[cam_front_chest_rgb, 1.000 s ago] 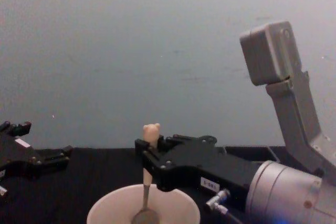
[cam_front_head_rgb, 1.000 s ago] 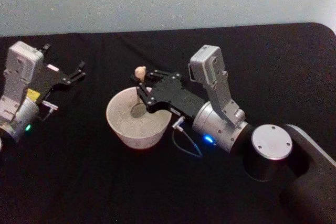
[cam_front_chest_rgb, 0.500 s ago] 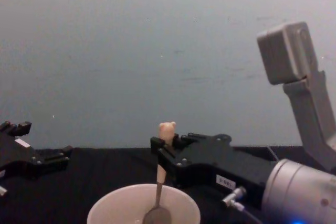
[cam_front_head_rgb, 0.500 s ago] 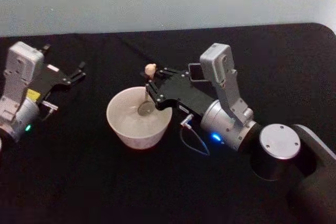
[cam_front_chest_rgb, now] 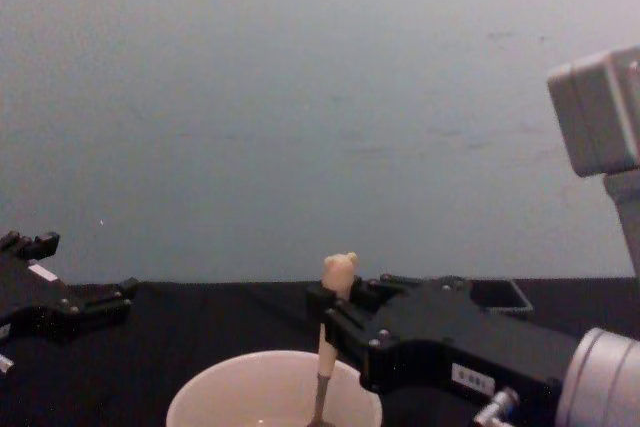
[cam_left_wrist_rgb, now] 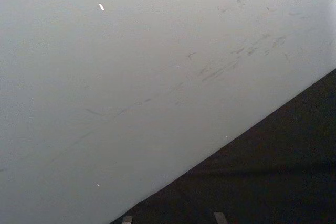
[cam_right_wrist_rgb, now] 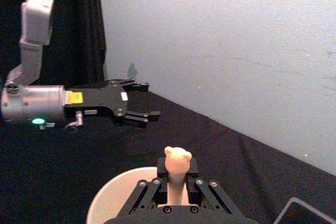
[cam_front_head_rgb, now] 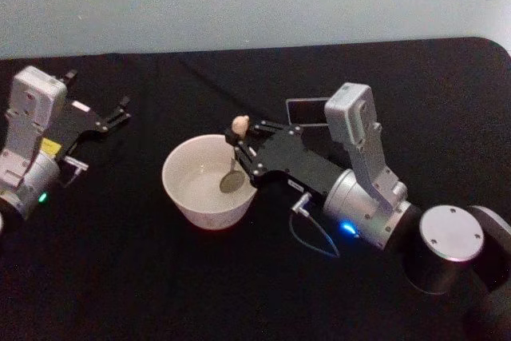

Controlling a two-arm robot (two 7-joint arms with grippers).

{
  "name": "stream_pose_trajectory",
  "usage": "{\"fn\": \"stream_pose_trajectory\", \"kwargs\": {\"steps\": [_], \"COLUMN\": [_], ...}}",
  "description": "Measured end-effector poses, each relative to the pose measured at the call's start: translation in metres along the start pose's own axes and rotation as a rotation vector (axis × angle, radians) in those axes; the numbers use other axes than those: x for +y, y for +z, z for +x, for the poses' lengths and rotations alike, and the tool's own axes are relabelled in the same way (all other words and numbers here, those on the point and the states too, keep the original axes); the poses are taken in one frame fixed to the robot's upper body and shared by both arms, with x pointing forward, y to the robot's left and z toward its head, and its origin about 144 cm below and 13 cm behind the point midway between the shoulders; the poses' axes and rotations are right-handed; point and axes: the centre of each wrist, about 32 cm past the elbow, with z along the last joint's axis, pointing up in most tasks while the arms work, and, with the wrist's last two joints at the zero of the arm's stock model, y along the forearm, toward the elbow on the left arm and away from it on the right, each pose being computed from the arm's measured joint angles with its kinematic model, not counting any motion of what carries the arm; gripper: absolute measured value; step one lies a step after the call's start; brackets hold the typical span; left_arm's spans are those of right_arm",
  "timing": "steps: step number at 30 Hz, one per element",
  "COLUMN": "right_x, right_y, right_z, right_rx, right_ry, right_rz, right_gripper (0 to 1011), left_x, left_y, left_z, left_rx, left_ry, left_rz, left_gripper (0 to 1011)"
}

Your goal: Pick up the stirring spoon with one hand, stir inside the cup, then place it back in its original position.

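The cream-white cup [cam_front_head_rgb: 182, 196] stands mid-table on the black cloth. My right gripper [cam_front_head_rgb: 240, 144] reaches in from the right and is shut on the stirring spoon [cam_front_head_rgb: 234, 159], just below its bear-head top. The spoon's silvery bowl hangs inside the cup near the right rim. From the chest, the spoon [cam_front_chest_rgb: 339, 269] stands nearly upright over the cup [cam_front_chest_rgb: 225, 395], with the right gripper [cam_front_chest_rgb: 326, 313] clamped on it. The right wrist view has the bear head [cam_right_wrist_rgb: 177, 160] between the fingers above the cup [cam_right_wrist_rgb: 111, 199]. The dark grey square holder [cam_front_head_rgb: 306, 109] stands behind the right arm.
My left gripper [cam_front_head_rgb: 118, 109] rests open and idle at the table's left, well away from the cup; it also shows as the left gripper [cam_right_wrist_rgb: 143, 99] and left gripper [cam_front_chest_rgb: 122, 293]. A pale wall rises behind the table's far edge. A thin cable loops under the right wrist.
The right gripper has carried the spoon to the right across the cup, from near its middle to its right side. The holder has come into view behind the arm. The left arm is still.
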Motion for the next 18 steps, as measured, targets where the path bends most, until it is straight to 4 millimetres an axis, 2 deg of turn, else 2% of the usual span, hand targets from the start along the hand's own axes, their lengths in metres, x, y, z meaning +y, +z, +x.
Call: {"fn": "stream_pose_trajectory", "kwargs": {"steps": [10,18], "right_x": [-0.012,-0.011], "right_y": [0.004,0.006], "right_z": [-0.008,-0.015], "right_rx": [0.012,0.017], "right_ry": [0.049,0.081], "right_rz": [0.006,0.008], "right_gripper": [199,199], "left_x": [0.0,0.0], "left_y": [0.0,0.0], "left_z": [0.0,0.0], "left_rx": [0.0,0.0], "left_ry": [0.0,0.0], "left_rz": [0.0,0.0], "left_gripper": [1001,1001]}}
